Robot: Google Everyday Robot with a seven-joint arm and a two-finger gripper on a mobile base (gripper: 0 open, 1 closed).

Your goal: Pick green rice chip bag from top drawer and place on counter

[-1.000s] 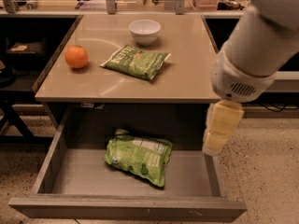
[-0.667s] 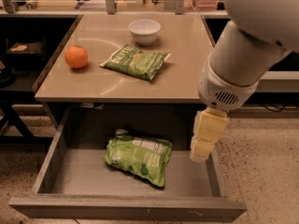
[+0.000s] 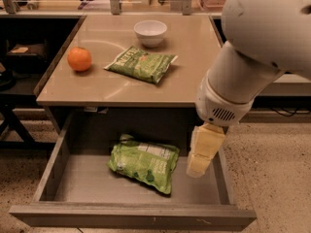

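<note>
Top drawer [image 3: 131, 216] is pulled wide open up front, and the green rice chip bag [image 3: 144, 161] is lying on its floor around the middle. The gripper [image 3: 196, 170] hangs down inside the drawer just right of the bag, not touching it. Honestly can't tell if it's spread or closed. Behind that, the counter [image 3: 194, 67] has a flatter dark green bag [image 3: 141, 63], an orange [image 3: 79, 58] to its left, and a white bowl [image 3: 150, 32] furthest back.

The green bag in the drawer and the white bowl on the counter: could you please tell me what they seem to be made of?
The green bag: likely thin plastic film; crinkled, shiny. The white bowl: probably glazed ceramic or hard plastic; smooth, glossy. The gripper hangs over the drawer at its right side, beside the bag.
</note>
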